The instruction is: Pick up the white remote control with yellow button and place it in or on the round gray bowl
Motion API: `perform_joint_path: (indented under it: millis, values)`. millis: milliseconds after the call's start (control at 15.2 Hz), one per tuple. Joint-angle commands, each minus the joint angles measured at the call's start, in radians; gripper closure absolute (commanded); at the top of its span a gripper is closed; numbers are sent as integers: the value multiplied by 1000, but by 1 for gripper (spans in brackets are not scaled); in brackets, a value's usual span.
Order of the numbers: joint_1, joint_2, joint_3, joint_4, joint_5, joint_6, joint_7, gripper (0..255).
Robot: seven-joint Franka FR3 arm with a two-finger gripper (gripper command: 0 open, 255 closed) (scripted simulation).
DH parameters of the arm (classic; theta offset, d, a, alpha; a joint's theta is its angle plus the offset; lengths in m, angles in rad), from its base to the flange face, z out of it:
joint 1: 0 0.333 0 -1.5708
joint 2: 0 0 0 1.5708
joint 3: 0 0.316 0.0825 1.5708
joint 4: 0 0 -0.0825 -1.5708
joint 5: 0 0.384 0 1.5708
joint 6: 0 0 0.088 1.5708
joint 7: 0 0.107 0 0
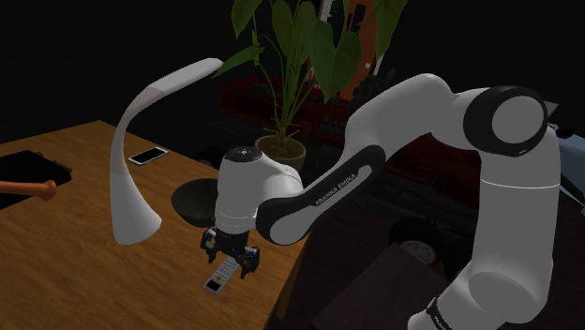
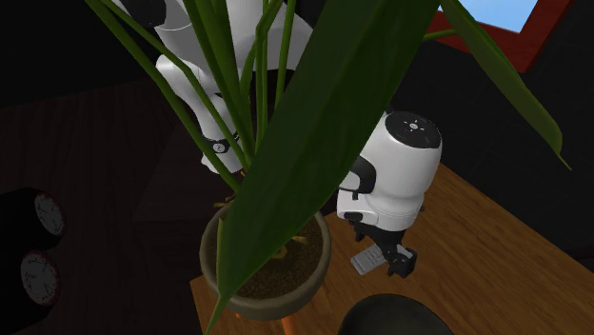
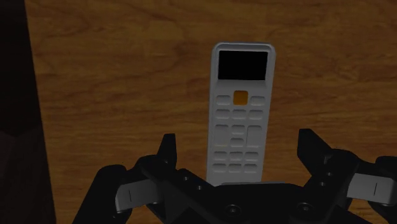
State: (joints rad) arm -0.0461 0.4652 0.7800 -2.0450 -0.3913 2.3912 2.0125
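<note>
The white remote (image 3: 240, 114), with a black screen and a small orange-yellow button, lies flat on the wooden table (image 3: 114, 76). My gripper (image 3: 240, 153) hangs just above its near end, open, one finger on each side and neither touching it. In the shoulder view the remote (image 1: 218, 277) shows under the gripper (image 1: 232, 261), close to the table's right edge. The round dark grey bowl (image 1: 195, 199) sits a little farther back on the table. In the second exterior view the gripper (image 2: 386, 259) stands over the remote (image 2: 365, 260), with the bowl's rim (image 2: 395, 316) at the bottom edge.
A tall curved white lamp (image 1: 131, 187) stands beside the bowl. A phone (image 1: 148, 155) lies farther back, and a dark item with an orange handle (image 1: 28, 187) lies at the shoulder view's left. A potted plant (image 2: 267, 266) stands off the table edge, its leaves crossing the second exterior view.
</note>
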Motion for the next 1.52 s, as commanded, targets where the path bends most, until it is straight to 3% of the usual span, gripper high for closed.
perform_joint_path:
  millis: [0, 462, 528, 1122, 1452]
  values:
    - [9, 14, -11, 0, -14, 12, 9, 0]
    - [9, 14, -11, 0, -13, 12, 8, 0]
    - [9, 14, -11, 0, -13, 12, 8, 255]
    - [9, 14, -11, 0, -14, 12, 9, 255]
    - [-21, -34, 28, 7, 34, -35, -20, 255]
